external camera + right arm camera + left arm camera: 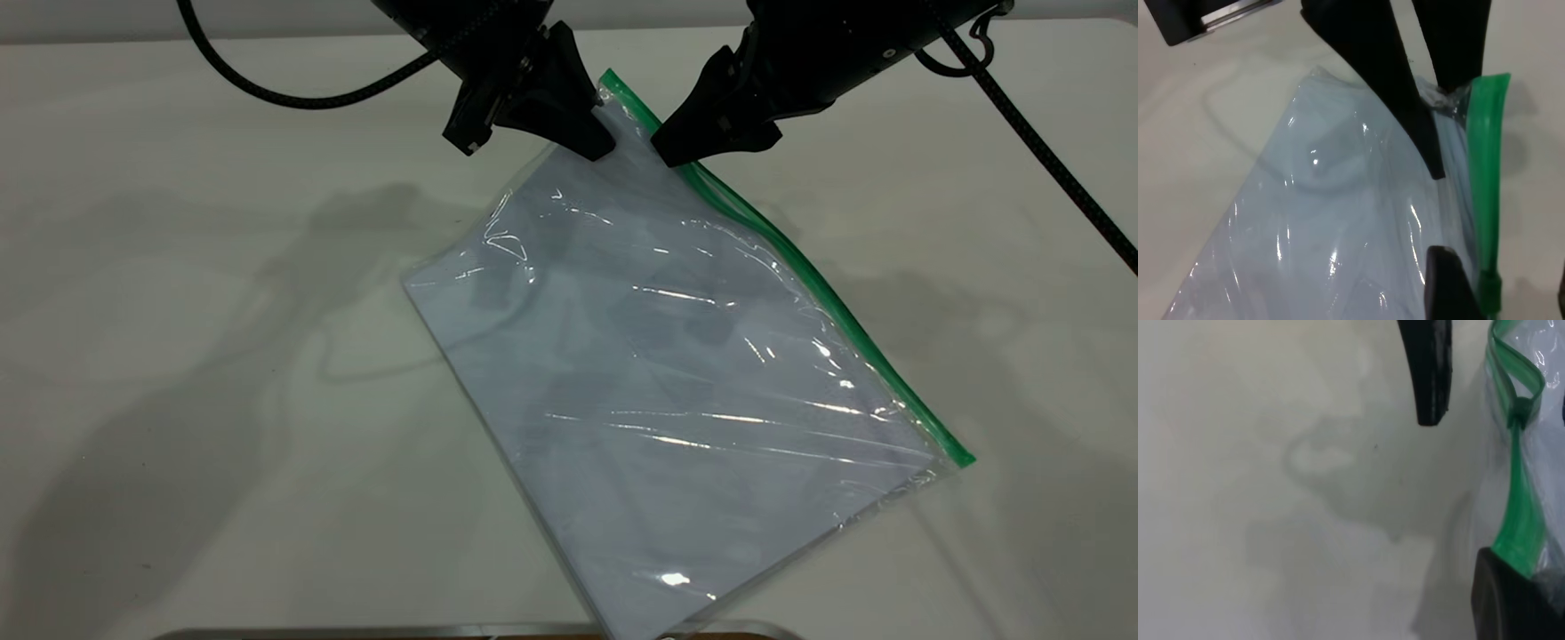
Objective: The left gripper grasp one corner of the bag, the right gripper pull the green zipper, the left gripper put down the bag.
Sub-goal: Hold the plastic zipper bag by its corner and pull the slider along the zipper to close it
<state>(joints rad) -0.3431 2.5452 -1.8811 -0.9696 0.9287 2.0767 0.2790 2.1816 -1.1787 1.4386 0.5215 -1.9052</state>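
Note:
The bag (667, 373), a clear pouch with white sheets inside, hangs tilted with its lower part resting on the table. My left gripper (600, 133) is shut on its top corner, just beside the end of the green zipper (827, 293). In the left wrist view the green zipper (1521, 513) runs into one of its fingers (1508, 603). My right gripper (665, 153) sits right next to it at the zip edge. It is open, and its fingers (1448, 287) straddle the small green slider (1490, 290) without pinching it.
The white table (178, 356) spreads bare to the left and right of the bag. A metal edge (400, 633) runs along the table's near side. Black cables (293, 93) hang behind both arms.

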